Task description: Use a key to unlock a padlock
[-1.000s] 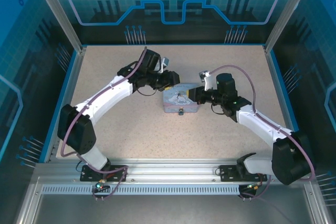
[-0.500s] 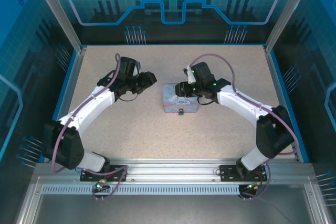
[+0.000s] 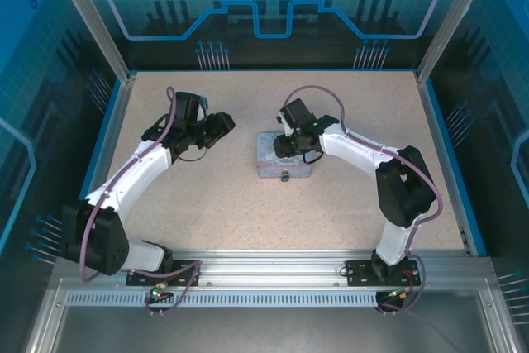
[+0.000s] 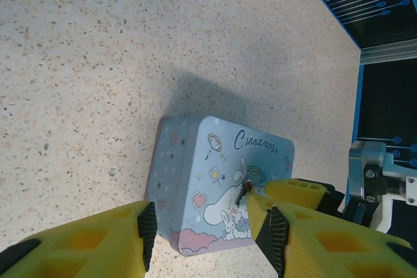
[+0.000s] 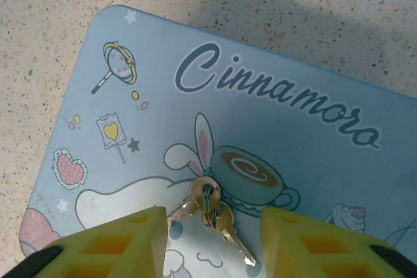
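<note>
Two brass keys on a ring lie on the lid of a pale blue cartoon tin in the middle of the table. My right gripper hovers just above the lid, open, with its yellow fingers either side of the keys and nothing gripped. A tiny dark padlock hangs at the tin's near wall. My left gripper stands open to the left of the tin, clear of it. The left wrist view shows the tin, the keys and my left gripper.
Bare speckled tabletop surrounds the tin. Blue rails and glass walls bound the table on three sides. The right arm's elbow rises to the right of the tin.
My right arm has come down lower over the tin's lid. My left gripper has pulled back leftward from the tin.
</note>
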Robot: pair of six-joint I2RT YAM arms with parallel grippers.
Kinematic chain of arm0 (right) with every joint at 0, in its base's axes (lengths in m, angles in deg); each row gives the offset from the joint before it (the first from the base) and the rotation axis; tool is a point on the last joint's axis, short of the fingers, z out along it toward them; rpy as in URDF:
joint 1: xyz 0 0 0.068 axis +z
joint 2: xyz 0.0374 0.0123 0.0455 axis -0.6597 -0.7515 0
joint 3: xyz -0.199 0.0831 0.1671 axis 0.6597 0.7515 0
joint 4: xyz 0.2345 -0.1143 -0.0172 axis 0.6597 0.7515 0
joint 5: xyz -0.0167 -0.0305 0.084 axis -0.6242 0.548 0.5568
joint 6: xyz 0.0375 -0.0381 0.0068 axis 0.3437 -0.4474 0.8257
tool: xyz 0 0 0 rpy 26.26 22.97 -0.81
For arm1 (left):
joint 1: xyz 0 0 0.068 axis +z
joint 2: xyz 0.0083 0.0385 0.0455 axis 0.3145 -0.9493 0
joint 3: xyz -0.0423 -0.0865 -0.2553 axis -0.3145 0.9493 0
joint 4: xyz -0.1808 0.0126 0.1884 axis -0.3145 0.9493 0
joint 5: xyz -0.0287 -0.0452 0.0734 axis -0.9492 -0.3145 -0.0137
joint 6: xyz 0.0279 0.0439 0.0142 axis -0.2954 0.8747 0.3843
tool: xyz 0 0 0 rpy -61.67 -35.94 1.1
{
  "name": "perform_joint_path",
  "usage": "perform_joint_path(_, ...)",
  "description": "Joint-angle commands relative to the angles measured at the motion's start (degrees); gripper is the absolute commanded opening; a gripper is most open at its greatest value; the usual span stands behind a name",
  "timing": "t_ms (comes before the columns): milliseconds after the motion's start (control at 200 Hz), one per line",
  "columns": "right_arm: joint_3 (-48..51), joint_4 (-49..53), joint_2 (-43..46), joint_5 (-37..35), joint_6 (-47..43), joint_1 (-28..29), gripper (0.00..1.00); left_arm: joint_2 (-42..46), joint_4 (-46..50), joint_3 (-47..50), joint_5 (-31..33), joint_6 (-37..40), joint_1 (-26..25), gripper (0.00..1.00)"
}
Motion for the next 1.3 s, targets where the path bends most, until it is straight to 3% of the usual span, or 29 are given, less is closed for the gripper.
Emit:
perform_joint_path(0,-2.3,1.5,-1.5,-1.0,-1.4,1.2,0.43,1.5,-1.4,1.1,-1.5,-0.7,0.6,0.52)
perform_joint_path(555,-4.3,2.1,-4.9,-3.2,-2.3,1.9,0.31,0.7,-2.5,1.4,-2.3,-1.3,0.6,0.52)
perform_joint_path(630,-4.1,2.0,-5.0,-3.4,-2.2,2.2,0.24,0.7,-2.6,1.3,-2.4,-1.4,0.5,0.52)
perform_joint_path(780,-4.2,2.2,-5.0,-3.5,-1.8,2.6,0.00,0.5,-2.5,1.1,-2.4,-1.7,0.6,0.52)
perform_joint_path(1070,-4.6,3.8,1.6,-0.4,1.2,1.7,0.00,1.3,-3.1,1.7,-4.5,-2.9,0.5,0.53)
perform_joint_path(1291,0.8,-1.3,10.1,6.3,10.5,-1.3,0.00,1.2,-11.7,5.4,-7.5,-11.6,-2.4,0.53)
